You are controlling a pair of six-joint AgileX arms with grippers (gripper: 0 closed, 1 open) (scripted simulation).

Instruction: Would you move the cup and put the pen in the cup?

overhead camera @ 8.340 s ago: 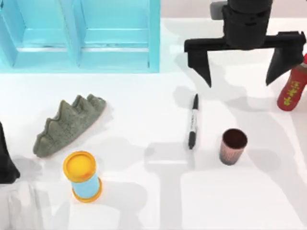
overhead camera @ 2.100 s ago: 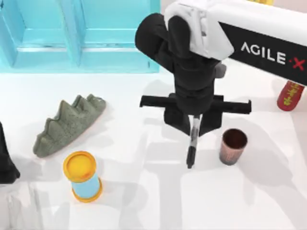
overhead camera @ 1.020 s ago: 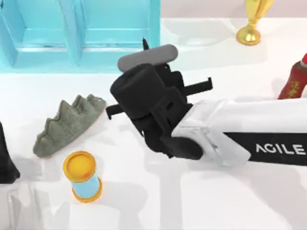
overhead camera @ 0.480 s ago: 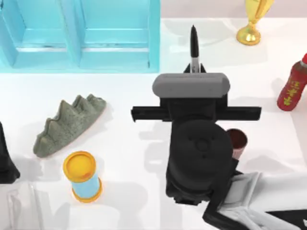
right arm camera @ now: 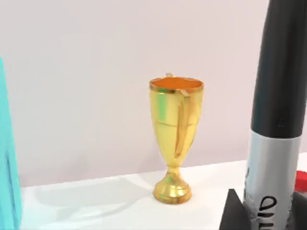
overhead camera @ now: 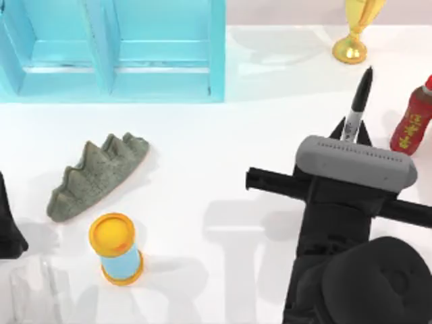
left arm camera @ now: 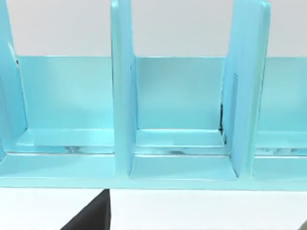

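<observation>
Between the fingers of my right hand (overhead camera: 352, 135), over the right side of the counter (overhead camera: 202, 175), the pen (overhead camera: 358, 101) is clamped low on its barrel, just beyond the grey camera housing (overhead camera: 356, 162) on my wrist. From above, its black capped end reaches away from the hand toward the back of the counter, leaning a little to the right; its long axis runs along the hand's own reach. My right wrist view shows the barrel (right arm camera: 276, 115) close up, standing tall, black above and a grey label band with lettering below, so I judge the pen to be close to upright with the cap uppermost. I cannot make out the cup from here; my own arm covers the right front of the counter, and I judge it may stand under there. That is what the coming move turns on: the pen's lower end has to come straight over the cup's mouth before I lower it. Further out are a red bottle (overhead camera: 413, 125) just right of the pen, a gold trophy (overhead camera: 354, 30) at the back, a blue shelf rack (overhead camera: 111, 50), a grey-green spiky figure (overhead camera: 94, 175) and a blue roll with yellow ends (overhead camera: 116, 248). My left arm (overhead camera: 8, 223) is parked at the left edge.
</observation>
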